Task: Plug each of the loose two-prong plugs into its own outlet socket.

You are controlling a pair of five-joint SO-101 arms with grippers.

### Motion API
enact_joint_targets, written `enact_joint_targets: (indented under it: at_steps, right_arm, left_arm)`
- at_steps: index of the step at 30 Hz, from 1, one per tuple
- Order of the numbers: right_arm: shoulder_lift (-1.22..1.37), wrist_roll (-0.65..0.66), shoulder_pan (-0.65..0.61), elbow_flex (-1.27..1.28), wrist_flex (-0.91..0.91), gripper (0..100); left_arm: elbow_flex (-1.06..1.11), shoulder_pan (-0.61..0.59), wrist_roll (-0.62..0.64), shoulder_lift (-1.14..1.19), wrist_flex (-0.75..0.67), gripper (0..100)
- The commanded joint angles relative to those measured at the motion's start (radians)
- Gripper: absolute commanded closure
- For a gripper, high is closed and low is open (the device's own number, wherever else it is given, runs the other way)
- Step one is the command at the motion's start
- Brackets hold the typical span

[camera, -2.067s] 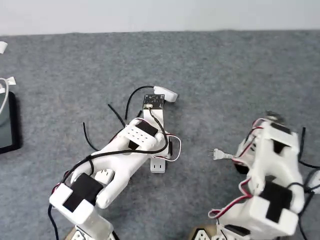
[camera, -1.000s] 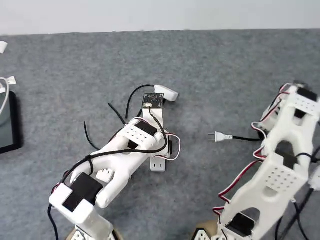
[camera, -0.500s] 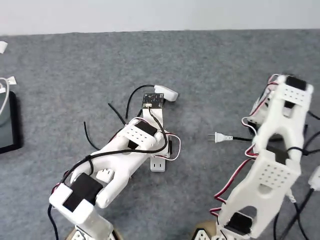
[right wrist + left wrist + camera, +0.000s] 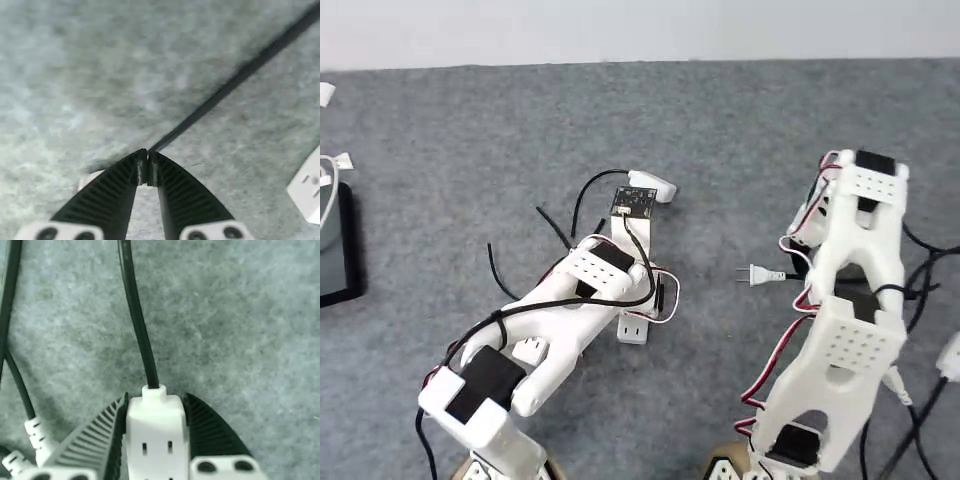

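The left gripper [image 4: 155,399] clamps the white outlet socket [image 4: 156,427] at the high view's centre. The two-prong plug [image 4: 752,273] lies right of centre on the grey worktop [image 4: 740,140], and the right gripper [image 4: 148,167] is shut just above its black cord [image 4: 235,77]. The plug looks light and rigid and the cord limp, so the plug body seems the better hold.

A grey felt-like mat [image 4: 470,130] is spread as the work surface. Near its middle a small white outlet socket block [image 4: 635,330] is laid flat, and a second white block [image 4: 530,350] is partly covered beside it. A white cord-fed socket [image 4: 650,187] is found farther back, its black cord [image 4: 577,208] curled over the mat. A white two-prong plug [image 4: 760,274] is seen to the right, its prongs turned leftward. A dark flat slab [image 4: 335,245] is placed at the left edge.
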Motion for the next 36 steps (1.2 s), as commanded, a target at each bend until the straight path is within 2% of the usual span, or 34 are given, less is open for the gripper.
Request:
enact_joint_targets:
  at_steps: [1,7,9,13,16,21,30,36]
  right_arm:
    - [-0.025,0.015,-0.028,-0.006,-0.012,98.3]
    - [-0.104,0.049,-0.051,0.021,0.013,94.6]
    - [-0.136,0.048,-0.073,0.064,0.001,93.0]
    - [-0.211,0.021,-0.088,0.170,-0.062,90.8]
    - [-0.269,-0.009,-0.084,0.241,-0.099,89.4]
    - [-0.305,-0.084,-0.088,0.354,-0.206,89.4]
    - [-0.302,-0.196,-0.096,0.397,-0.329,89.1]
    - [-0.295,-0.199,-0.131,0.405,-0.334,81.6]
  left_arm:
    - [-0.041,-0.006,-0.011,-0.006,-0.006,98]
    - [-0.045,-0.008,-0.057,-0.006,-0.006,97]
    - [-0.045,-0.009,-0.055,-0.006,-0.006,92]
    - [-0.044,-0.009,0.029,-0.006,-0.006,79]
    - [-0.044,-0.003,0.061,-0.006,-0.006,73]
    - [-0.045,0.000,0.077,-0.006,-0.008,73]
    - [-0.042,0.000,0.074,-0.006,-0.008,73]
    - [-0.041,0.000,0.037,-0.006,-0.008,73]
